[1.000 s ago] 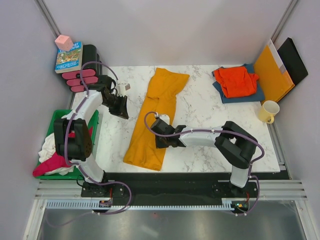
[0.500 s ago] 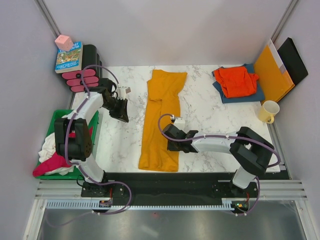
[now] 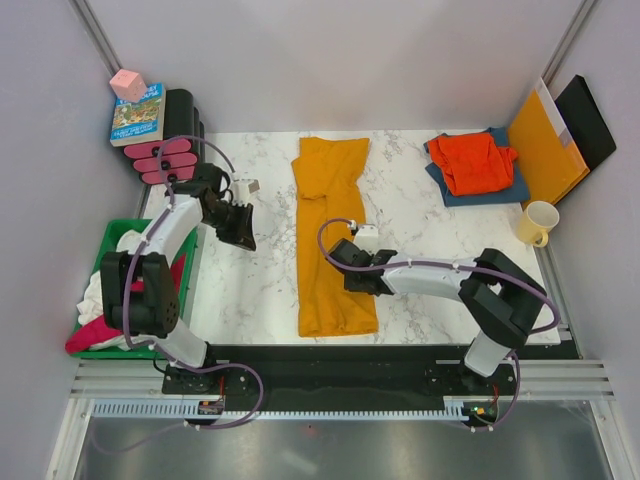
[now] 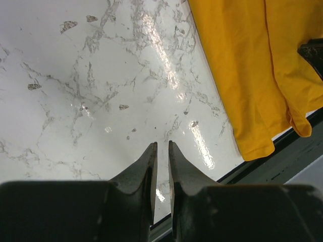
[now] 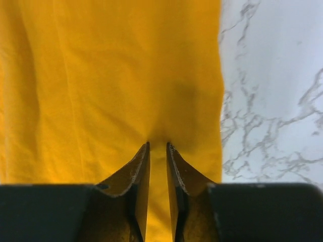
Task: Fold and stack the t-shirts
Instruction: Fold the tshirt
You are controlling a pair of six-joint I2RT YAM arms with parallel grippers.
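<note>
The mustard-yellow t-shirt (image 3: 330, 230) lies folded into a long narrow strip down the middle of the marble table (image 3: 420, 230). My right gripper (image 3: 347, 268) rests on its right half, near that edge. In the right wrist view the gripper (image 5: 157, 145) has its jaws narrowly parted, open, with the tips on puckered yellow cloth (image 5: 101, 75). My left gripper (image 3: 243, 232) hovers over bare marble left of the strip. Its jaws (image 4: 161, 143) stand open by a slit, with nothing between them. The red-orange t-shirt (image 3: 472, 160) lies folded on the dark blue one (image 3: 505, 187) at the back right.
A green bin (image 3: 110, 240) at the left edge holds white (image 3: 98, 290) and magenta (image 3: 100, 330) cloth. An orange folder (image 3: 545, 145), a black panel (image 3: 585, 120) and a yellow mug (image 3: 538, 222) stand at the right. A book (image 3: 138, 112), a pink cube (image 3: 127, 84) and pink rollers (image 3: 160, 160) sit back left.
My right gripper dragged the strip's near end rightward, so the slanted shirt now lies straight. Its jaws have parted slightly. The left arm barely moved.
</note>
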